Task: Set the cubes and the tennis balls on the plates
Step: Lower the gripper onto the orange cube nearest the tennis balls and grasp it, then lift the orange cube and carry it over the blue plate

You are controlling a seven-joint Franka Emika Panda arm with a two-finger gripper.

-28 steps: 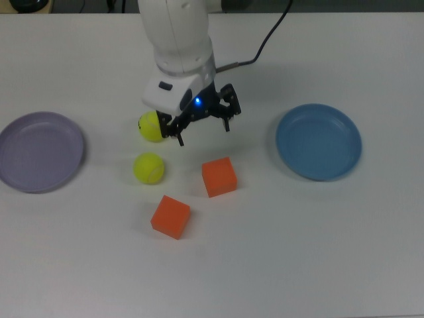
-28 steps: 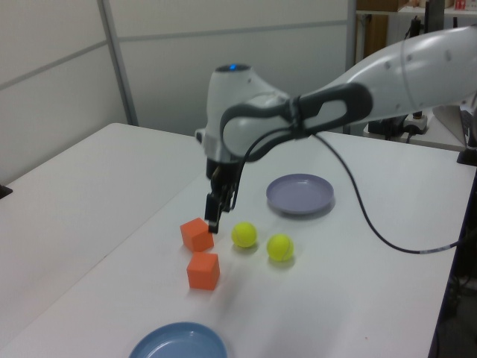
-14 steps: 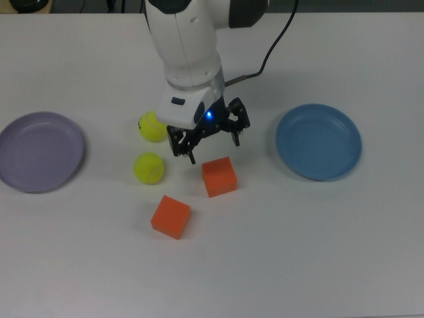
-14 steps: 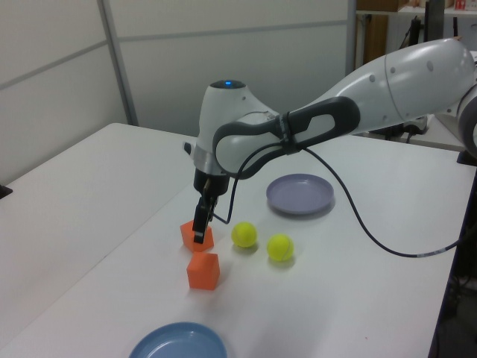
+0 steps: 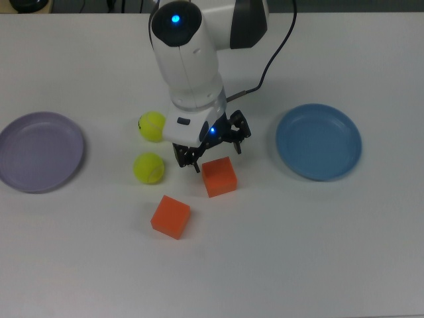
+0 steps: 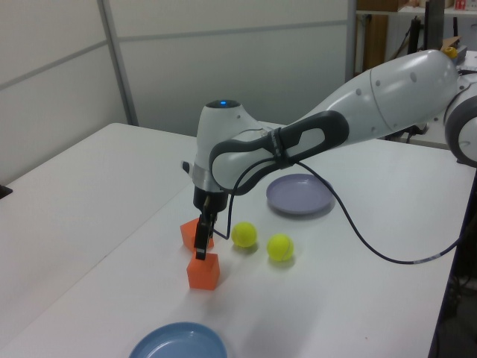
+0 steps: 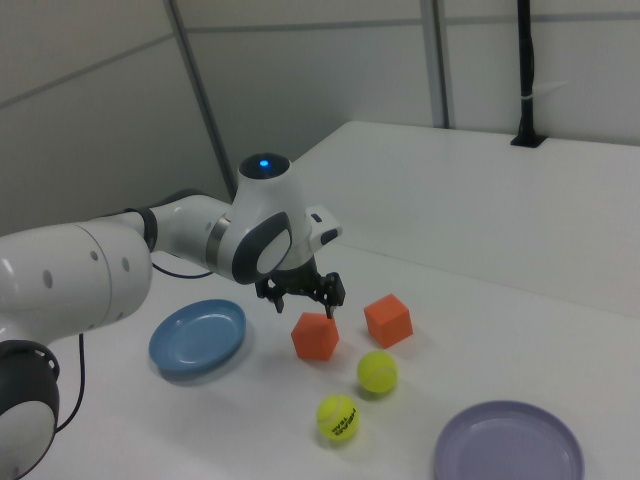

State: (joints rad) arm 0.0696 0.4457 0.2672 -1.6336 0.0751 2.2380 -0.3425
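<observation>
The near cube (image 5: 218, 177) is sitting on the surface (image 5: 298, 252), between the balls and the blue plate (image 5: 318, 141), and it is lying just below the jaws, a touch toward the top view's bottom edge from their midpoint. Its faces are turned slightly off square to the surface's edges in the top view, with no long axis to favour, so I judge the jaws will need to line up with one pair of opposite faces as they come down.

The gripper (image 5: 211, 147) is hanging directly over the cube's far edge, jaws spread wide and empty, wider than the cube.

Outward from that cube: the second cube (image 5: 171, 216) is lying beside it, toward the top view's lower left, apart from it. One ball (image 5: 149, 167) is sitting to the cube's left in the top view, the other ball (image 5: 152, 126) beyond that, close by the arm. The lavender plate (image 5: 40, 151) is lying well off to the top view's left, bare, as is the blue one.

The arm is reaching in from the top view's upper edge, wrist pointing down at a slight tilt.
</observation>
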